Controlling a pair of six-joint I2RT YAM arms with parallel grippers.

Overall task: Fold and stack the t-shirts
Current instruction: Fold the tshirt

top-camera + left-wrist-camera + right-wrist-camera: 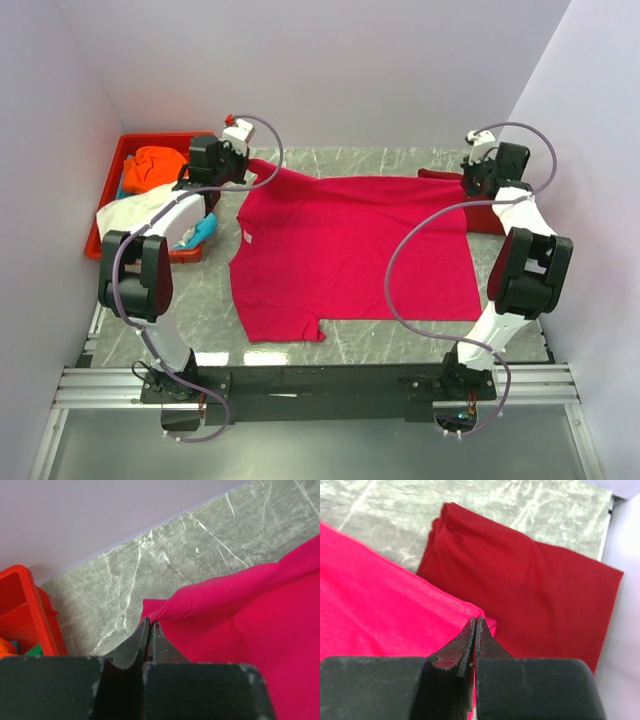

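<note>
A bright pink-red t-shirt (350, 250) lies spread flat over the middle of the grey marble table. At its far-left corner my left gripper (248, 166) (150, 623) is shut on the pink cloth (250, 625), pinching the edge well above the table. My right gripper (468, 180) (476, 621) is shut on the shirt's far-right corner (370, 595). A darker red t-shirt (487, 220) (530, 580) lies folded at the far right, directly beyond the right fingertips and partly hidden by that arm. Orange (155, 165), white (135, 210) and teal (200, 232) t-shirts sit heaped in the tray.
The red plastic tray (160, 137) (20, 610) stands at the table's left edge, close beside my left arm. Pale walls enclose the table at the back and on both sides. The arm bases are bolted to the rail along the near edge.
</note>
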